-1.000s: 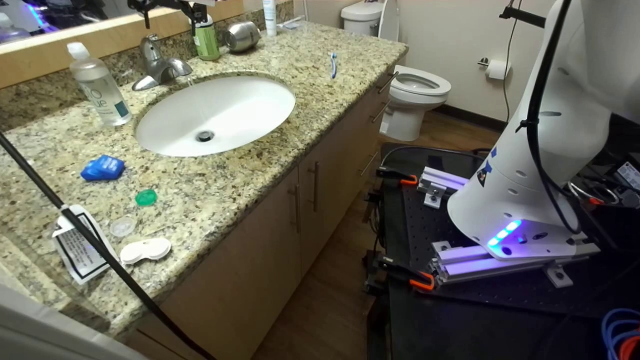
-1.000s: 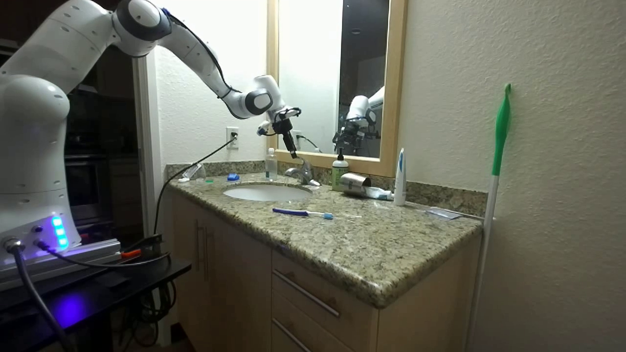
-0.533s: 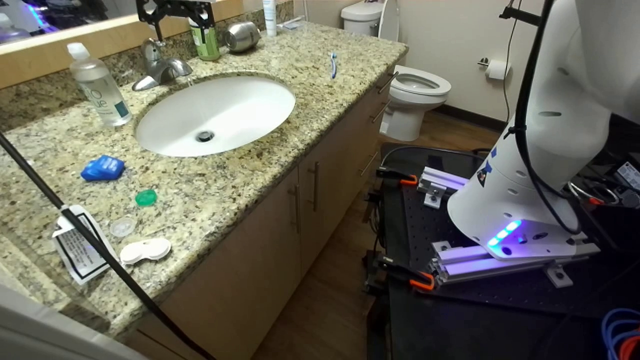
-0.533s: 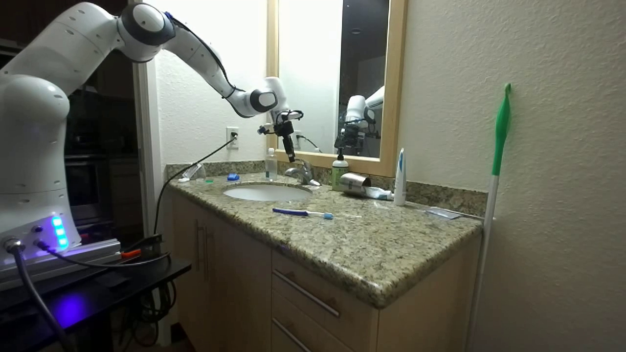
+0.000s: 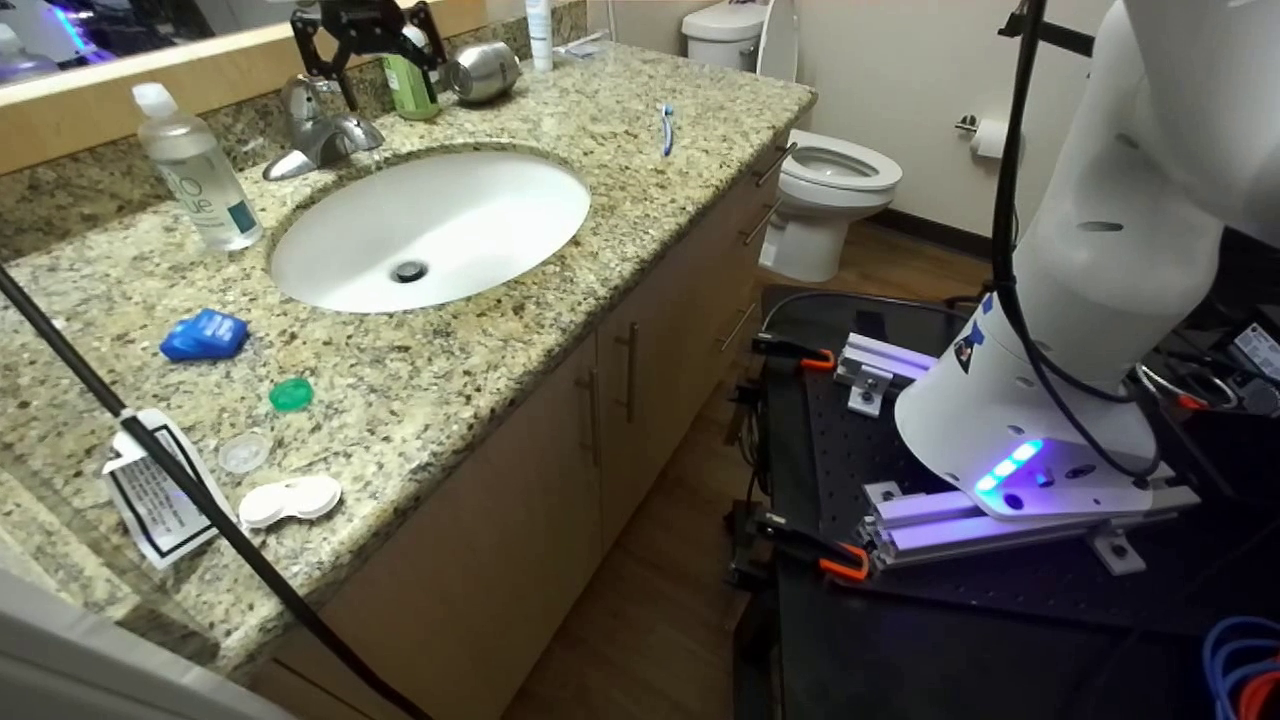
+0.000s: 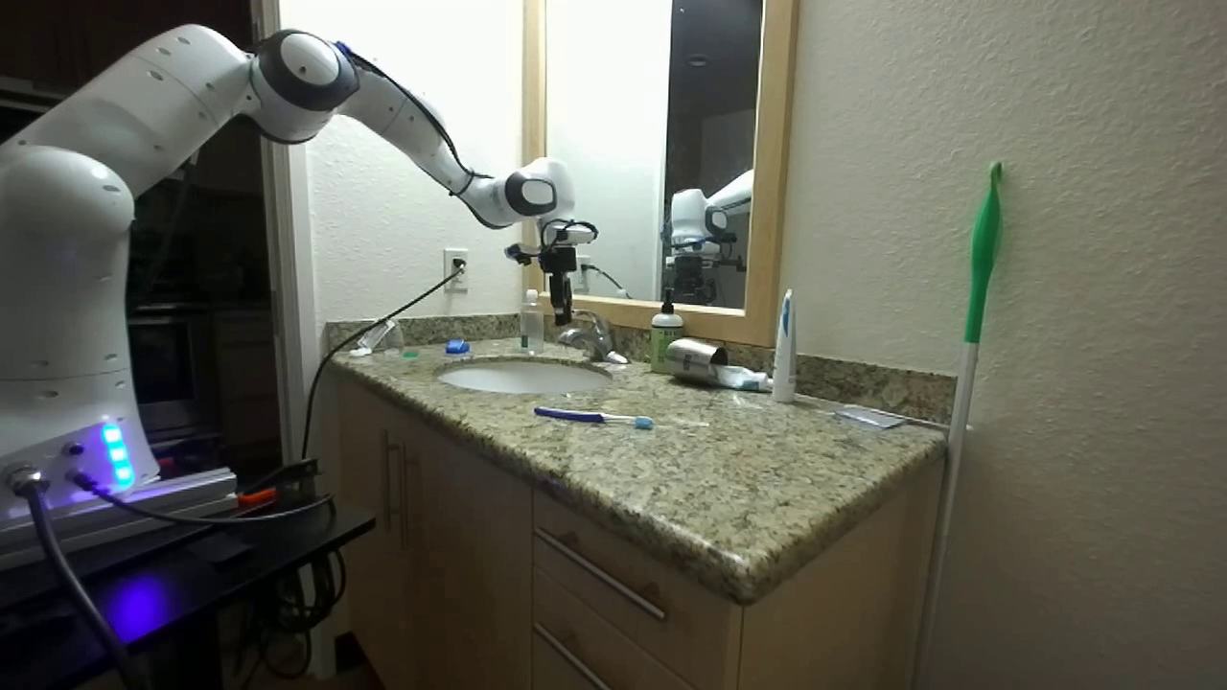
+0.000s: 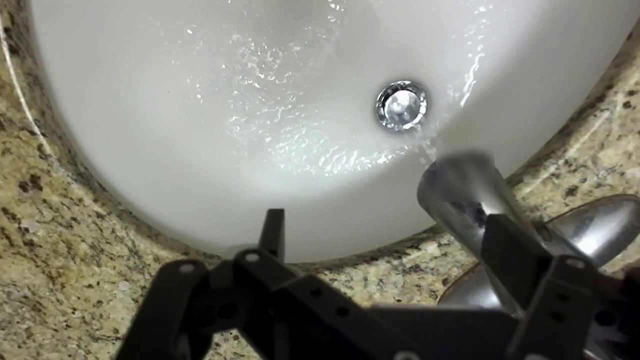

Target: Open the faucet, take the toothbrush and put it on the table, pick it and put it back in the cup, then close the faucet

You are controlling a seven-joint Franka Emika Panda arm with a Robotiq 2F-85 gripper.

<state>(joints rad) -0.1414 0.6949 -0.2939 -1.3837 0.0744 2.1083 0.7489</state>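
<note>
The chrome faucet (image 5: 318, 130) stands behind the sink in both exterior views (image 6: 590, 335). In the wrist view its spout (image 7: 460, 190) points into the basin, with bright water ripples and splashes near the drain. My gripper (image 5: 391, 102) is open and empty above the faucet, pointing down (image 6: 563, 316). In the wrist view one finger overlaps the spout and the other is over the basin's edge (image 7: 387, 222); contact cannot be told. The blue-and-white toothbrush (image 5: 667, 132) lies on the granite table (image 6: 690, 479), also seen here (image 6: 580, 415). The grey cup (image 5: 484, 73) lies on its side (image 6: 692, 356).
A clear bottle (image 5: 200, 180) stands beside the faucet, and a green soap bottle (image 5: 410, 88) on its other side. A toothpaste tube (image 6: 743, 379) lies at the cup's mouth. A white tube (image 6: 784, 355) stands upright. The mirror (image 6: 714, 153) rises behind the faucet.
My gripper has moved down and to the right in an exterior view, lower over the faucet. It has turned from slanted to nearly vertical. The toothbrush and cup have not moved.
</note>
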